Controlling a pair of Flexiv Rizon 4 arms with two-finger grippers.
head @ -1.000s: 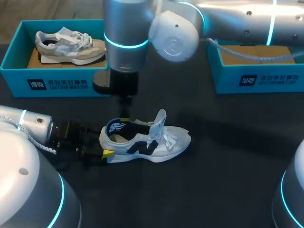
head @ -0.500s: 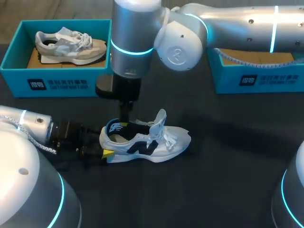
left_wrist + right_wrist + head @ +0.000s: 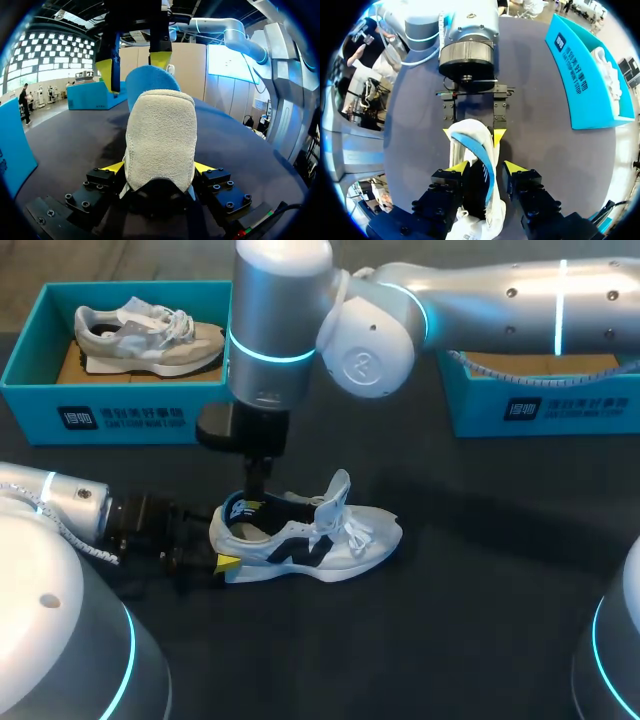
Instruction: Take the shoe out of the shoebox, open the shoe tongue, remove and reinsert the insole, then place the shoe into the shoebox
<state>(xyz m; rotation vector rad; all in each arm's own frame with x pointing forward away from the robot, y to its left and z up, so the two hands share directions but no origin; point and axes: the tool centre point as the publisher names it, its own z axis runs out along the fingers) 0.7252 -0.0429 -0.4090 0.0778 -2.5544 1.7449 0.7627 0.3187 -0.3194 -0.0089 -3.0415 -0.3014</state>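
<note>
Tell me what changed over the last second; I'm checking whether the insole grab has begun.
The right hand came down a little toward the heel opening of the shoe, fingers open; it has taken hold of nothing. The left hand stays shut on the heel, and the shoe has not moved.

A robotics lab: left arm (image 3: 62, 502) and right arm (image 3: 500, 298) at a dark table (image 3: 480, 640) bearing a teal shoebox (image 3: 30, 416).
</note>
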